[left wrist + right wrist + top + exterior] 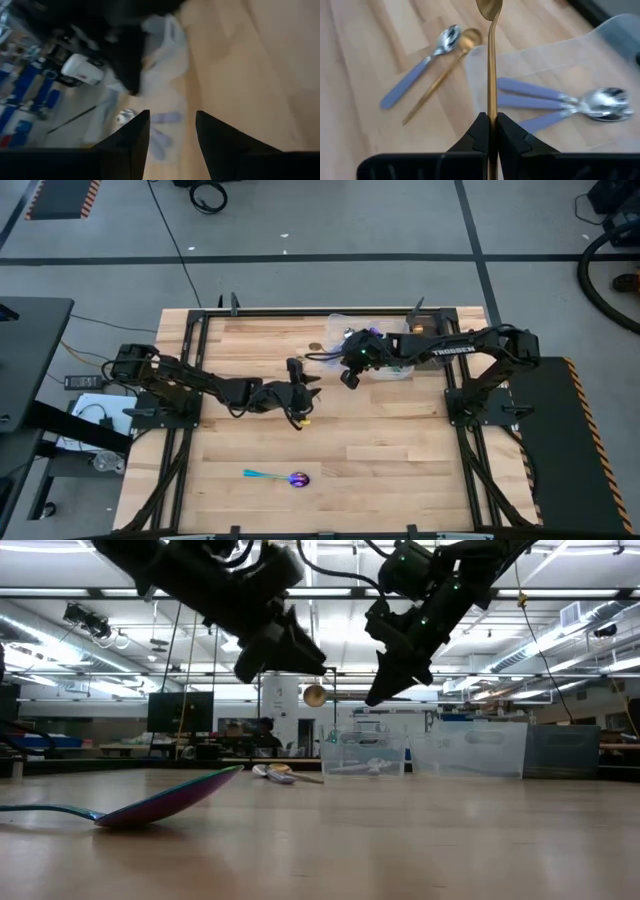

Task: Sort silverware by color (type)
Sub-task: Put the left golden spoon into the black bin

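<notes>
Right gripper (490,131) hiding gold spoon's (490,60) handle end

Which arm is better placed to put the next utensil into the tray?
The right. Its gripper is shut on a gold spoon directly over the clear tray. The left gripper is open and empty at mid-table, farther from the tray.
</notes>
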